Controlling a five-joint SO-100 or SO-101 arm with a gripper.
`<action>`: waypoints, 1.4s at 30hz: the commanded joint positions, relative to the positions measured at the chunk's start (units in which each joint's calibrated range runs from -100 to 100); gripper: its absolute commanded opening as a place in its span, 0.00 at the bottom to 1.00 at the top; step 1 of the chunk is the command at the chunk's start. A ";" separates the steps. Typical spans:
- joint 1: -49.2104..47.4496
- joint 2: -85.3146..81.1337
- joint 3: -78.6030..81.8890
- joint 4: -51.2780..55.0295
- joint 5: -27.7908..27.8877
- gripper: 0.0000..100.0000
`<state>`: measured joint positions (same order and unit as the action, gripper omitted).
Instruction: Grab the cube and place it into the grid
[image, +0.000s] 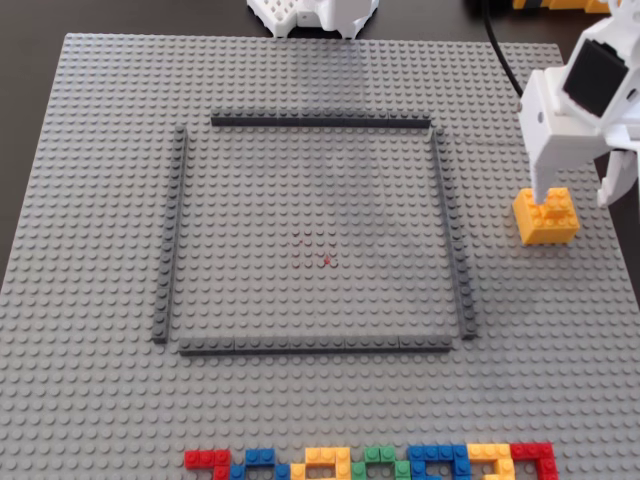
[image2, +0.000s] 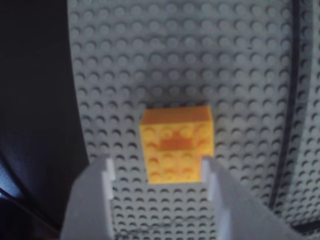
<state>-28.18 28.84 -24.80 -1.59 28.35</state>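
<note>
Baseplate (image: 100, 400); cube (image: 546, 216) upright, studs up

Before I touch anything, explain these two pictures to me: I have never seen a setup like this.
The white machine is a small robot arm; its end effector is a two-finger clamp. The fixed view looks down on the table from a still camera. The wrist view rides on the arm and looks past the fingers. On the grey studded baseplate lie a yellow-orange cube of toy bricks, a square grid outlined in dark strips, and a row of coloured bricks at the near edge. Nothing is held: the end effector is open, its fingers either side of the cube, which sits outside the grid.
</note>
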 joint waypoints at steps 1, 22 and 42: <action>-0.36 -1.92 -0.89 -0.71 -0.24 0.21; 0.15 -2.53 2.19 -1.20 -0.39 0.20; 0.81 -3.56 2.37 -1.25 -0.20 0.07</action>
<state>-28.03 28.92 -21.98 -2.86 28.16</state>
